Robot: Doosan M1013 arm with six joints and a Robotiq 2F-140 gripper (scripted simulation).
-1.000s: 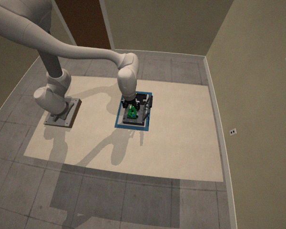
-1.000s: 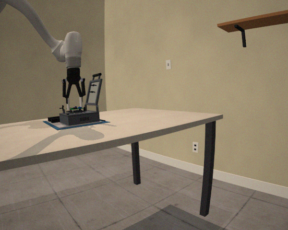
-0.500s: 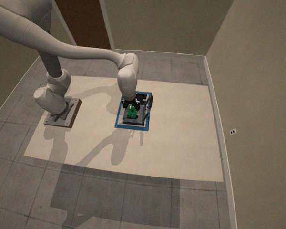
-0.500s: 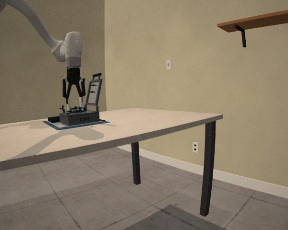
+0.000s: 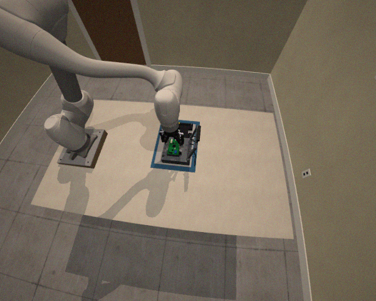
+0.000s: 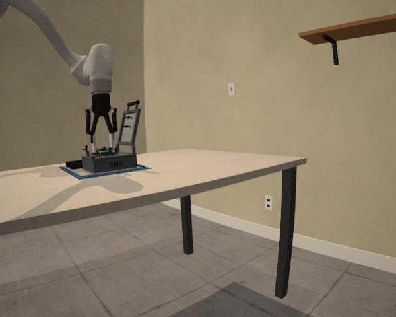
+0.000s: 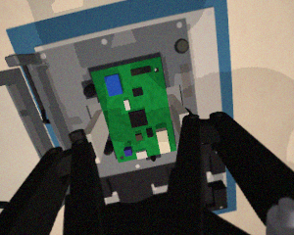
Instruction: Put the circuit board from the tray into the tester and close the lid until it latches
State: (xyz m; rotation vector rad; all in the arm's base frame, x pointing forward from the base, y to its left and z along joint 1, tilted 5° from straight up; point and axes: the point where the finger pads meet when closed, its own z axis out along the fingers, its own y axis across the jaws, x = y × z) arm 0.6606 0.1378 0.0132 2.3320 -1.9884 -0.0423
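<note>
Circuit board [image 5: 173,148] [image 6: 104,149] [image 7: 152,103] looks to be at the tester [image 5: 175,160] [image 6: 99,164] [image 7: 147,39] already, so the trip out of the tray [image 5: 185,126] [image 6: 73,164] is done. It's face up over the tester's plate, white connector end toward the tray side, which seems to be the right way round.

It's pinched by its long edges between the fingertips of the gripper [image 5: 172,139] [image 6: 101,142] [image 7: 138,122], so no release yet. Whether it's down flat with both pins through can't be told: the holes and pins are too small or covered, and contact with all three posts can't be confirmed either.

Left to do, as far as can be judged: seating to be finished if it isn't already, board to be let go, then the lid [image 5: 192,152] [image 6: 129,126] [image 7: 15,93] to be swung over and pressed by its handle [image 5: 198,133] [image 6: 133,103] until latched, then arm backed off into the air. The lid's standing wide open right now.

As for branding, no logo, label or lettering can be read on the board, tester or arm, fwiw.
</note>
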